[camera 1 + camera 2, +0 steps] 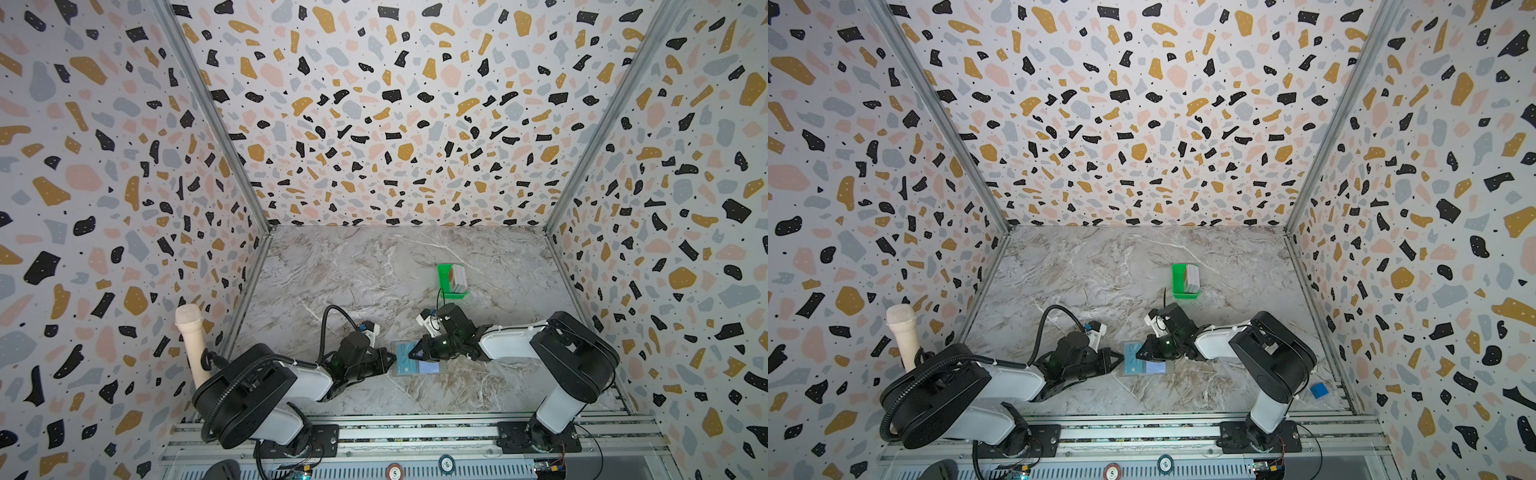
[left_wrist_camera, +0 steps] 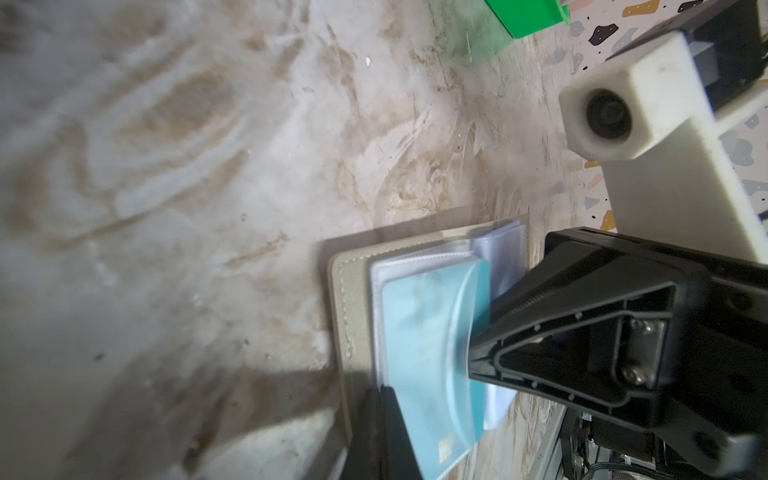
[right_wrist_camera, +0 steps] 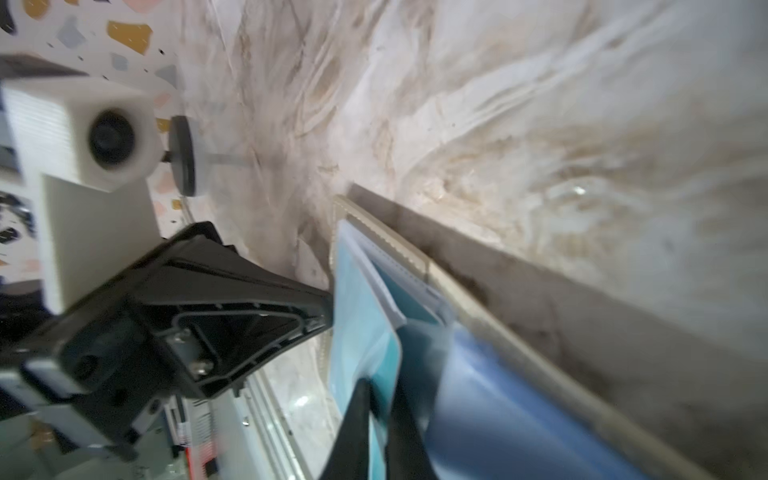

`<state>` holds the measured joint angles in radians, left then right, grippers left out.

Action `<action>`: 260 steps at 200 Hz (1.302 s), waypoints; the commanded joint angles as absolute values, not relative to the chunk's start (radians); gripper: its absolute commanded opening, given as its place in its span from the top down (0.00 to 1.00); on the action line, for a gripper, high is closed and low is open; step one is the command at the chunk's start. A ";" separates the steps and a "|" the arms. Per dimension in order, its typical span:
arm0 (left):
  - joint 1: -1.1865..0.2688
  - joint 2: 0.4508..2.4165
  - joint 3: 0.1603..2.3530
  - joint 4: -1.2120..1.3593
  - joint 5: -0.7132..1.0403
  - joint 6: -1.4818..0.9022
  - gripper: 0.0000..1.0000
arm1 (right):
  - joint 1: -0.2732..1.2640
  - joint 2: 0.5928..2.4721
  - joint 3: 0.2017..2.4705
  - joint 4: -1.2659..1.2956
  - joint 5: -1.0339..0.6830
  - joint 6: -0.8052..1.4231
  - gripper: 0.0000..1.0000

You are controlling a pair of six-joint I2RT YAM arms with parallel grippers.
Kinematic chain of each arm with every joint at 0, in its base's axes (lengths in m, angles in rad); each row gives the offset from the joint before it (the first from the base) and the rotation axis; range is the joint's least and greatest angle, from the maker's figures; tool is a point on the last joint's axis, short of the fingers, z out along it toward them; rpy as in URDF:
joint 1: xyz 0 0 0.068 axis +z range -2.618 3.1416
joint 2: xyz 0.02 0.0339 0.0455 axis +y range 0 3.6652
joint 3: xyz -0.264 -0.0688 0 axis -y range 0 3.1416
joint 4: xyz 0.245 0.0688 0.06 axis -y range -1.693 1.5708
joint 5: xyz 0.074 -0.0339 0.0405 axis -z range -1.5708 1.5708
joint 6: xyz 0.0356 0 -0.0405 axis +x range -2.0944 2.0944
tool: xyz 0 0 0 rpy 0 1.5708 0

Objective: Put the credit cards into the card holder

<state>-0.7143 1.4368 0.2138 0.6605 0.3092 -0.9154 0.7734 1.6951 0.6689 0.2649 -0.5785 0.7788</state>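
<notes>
Lying between right gripper [image 3: 380,395] tips: card [image 3: 357,324]

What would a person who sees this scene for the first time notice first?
First, the loud terrazzo walls around the marble table. Then, at the table's front middle, the left gripper and right gripper meet at the open card holder, where a light blue card shows through a clear pocket. Further back, a green tray holds more cards.
</notes>
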 commanded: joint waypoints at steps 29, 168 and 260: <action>-0.718 1.444 0.235 0.600 0.330 -0.891 1.00 | 0.818 1.571 0.715 0.055 -0.423 0.719 0.46; -0.719 1.433 0.233 0.595 0.317 -0.891 1.00 | 0.883 1.637 0.835 -0.128 -0.123 0.597 1.00; -0.717 1.450 0.225 0.620 0.331 -0.902 1.00 | 0.932 1.667 0.830 -0.093 -0.156 0.627 1.00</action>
